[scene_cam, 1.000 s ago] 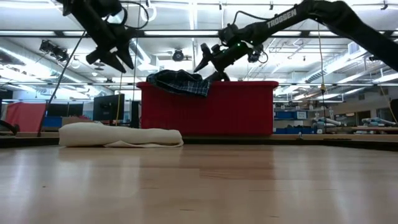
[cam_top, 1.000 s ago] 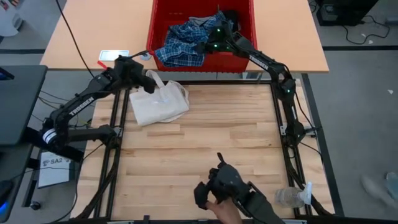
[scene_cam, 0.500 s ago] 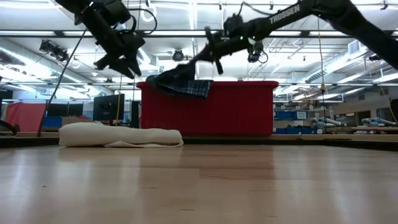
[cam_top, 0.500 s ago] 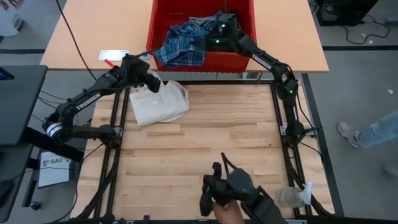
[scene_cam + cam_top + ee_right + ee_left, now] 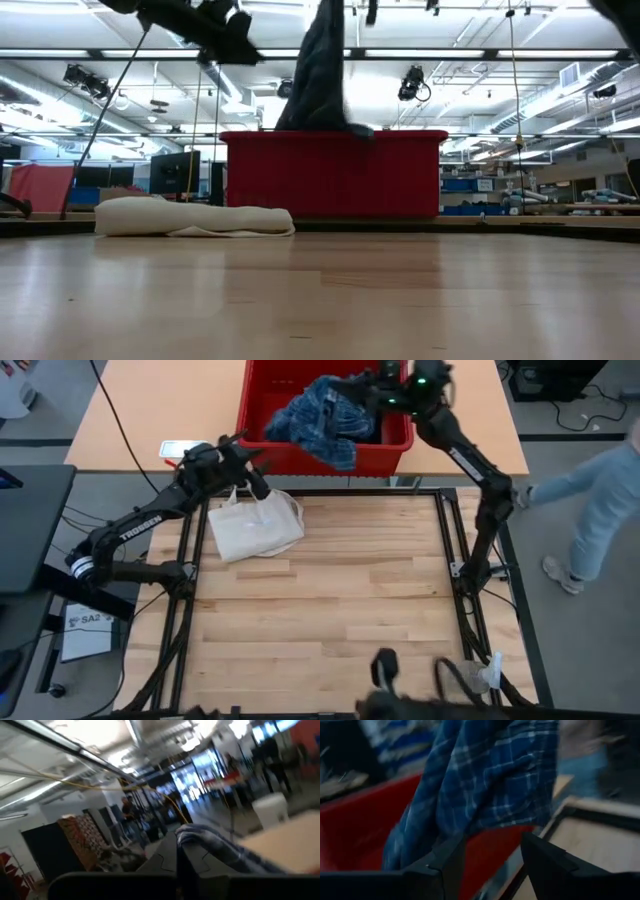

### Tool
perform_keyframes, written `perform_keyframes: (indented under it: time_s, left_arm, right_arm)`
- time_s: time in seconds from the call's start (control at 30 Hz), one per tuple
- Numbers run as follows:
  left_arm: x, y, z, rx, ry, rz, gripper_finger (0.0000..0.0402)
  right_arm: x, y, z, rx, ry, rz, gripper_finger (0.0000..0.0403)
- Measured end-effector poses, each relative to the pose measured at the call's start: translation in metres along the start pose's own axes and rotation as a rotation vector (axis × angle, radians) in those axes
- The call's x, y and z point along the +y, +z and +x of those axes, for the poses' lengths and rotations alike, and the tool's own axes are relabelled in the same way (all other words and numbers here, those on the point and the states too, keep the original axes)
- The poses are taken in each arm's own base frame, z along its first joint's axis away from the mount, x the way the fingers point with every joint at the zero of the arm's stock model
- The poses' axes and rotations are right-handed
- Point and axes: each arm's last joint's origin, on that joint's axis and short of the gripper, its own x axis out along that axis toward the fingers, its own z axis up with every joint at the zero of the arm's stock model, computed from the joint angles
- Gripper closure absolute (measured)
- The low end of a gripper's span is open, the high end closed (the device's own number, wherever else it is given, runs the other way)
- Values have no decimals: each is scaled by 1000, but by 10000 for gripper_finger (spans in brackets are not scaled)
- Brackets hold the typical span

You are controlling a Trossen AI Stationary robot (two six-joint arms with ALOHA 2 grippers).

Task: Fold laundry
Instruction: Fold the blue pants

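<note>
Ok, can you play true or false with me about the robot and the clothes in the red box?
1. The right end effector is shut on the plaid garment. True.
2. The plaid garment lies flat on the wooden table. False: it hangs lifted over the red bin.
3. The left end effector holds the tote bag. False: its fingers are apart with nothing between them, above the bag's edge nearest the bin.
4. The tote bag is on the table, outside the bin. True.
5. The bin is blue. False: it is red.
</note>
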Motion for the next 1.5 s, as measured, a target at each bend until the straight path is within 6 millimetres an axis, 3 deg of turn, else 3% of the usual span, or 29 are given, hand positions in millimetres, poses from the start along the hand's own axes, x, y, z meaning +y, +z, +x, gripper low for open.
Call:
perform_keyframes:
  time_s: [0.23,0.47,0.67,0.83,0.97,1.13,1.37,1.5]
  left_arm:
    - [-37,2,21,-107,-139,125,194]
    - [-63,21,20,-258,-131,83,194]
    - [-58,39,18,-73,-148,-33,194]
    - [-73,43,14,-55,-213,-8,194]
    - [-97,43,13,-68,-297,98,193]
    - [-138,29,14,-1,-399,203,181]
    - [-163,31,1,23,-340,219,165]
    - [-174,34,-7,27,-296,125,165]
  right_arm:
    - [53,25,-16,-101,88,-84,398]
    - [83,27,-17,-108,160,-66,398]
    - [113,26,-11,-174,234,-69,398]
    - [144,25,-7,-278,297,-105,398]
    - [157,18,-2,-296,285,-91,398]
    - [168,8,5,-289,207,-76,398]
    - [187,-9,10,-188,181,-76,398]
    - [197,-23,14,-96,206,-110,398]
